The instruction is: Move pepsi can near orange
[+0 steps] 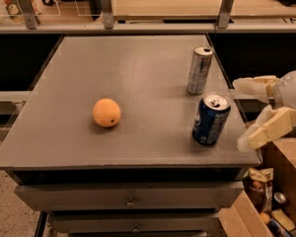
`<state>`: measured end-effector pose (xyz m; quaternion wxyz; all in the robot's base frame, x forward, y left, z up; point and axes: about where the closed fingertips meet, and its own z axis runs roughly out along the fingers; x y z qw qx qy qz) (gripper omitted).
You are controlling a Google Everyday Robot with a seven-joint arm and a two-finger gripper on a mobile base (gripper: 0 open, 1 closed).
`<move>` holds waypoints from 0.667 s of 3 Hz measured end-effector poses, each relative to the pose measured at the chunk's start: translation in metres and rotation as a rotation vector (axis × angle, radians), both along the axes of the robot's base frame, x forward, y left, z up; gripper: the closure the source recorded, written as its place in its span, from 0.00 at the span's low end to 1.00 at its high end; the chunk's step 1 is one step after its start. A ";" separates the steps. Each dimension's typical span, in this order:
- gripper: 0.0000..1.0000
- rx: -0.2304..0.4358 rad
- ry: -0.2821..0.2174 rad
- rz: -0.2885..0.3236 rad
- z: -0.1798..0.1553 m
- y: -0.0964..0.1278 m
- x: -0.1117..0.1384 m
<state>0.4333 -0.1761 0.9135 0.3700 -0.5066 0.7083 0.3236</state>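
The pepsi can (210, 119), dark blue with a silver top, stands upright near the front right corner of the grey table (138, 83). The orange (107, 112) lies on the table to the can's left, well apart from it. My gripper (242, 113) comes in from the right edge of the view, just right of the pepsi can at its height. Its two pale fingers (254, 85) are spread wide apart, one behind the other, with nothing between them.
A taller, slimmer silver can (200, 70) stands upright just behind the pepsi can. A cardboard box (266, 206) with packets and cans sits on the floor at the lower right. Drawers (130, 201) run under the table front. A railing crosses behind the table.
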 end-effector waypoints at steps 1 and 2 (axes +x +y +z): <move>0.00 0.091 -0.037 0.032 0.007 0.022 0.000; 0.00 0.110 -0.070 0.053 0.004 0.043 0.000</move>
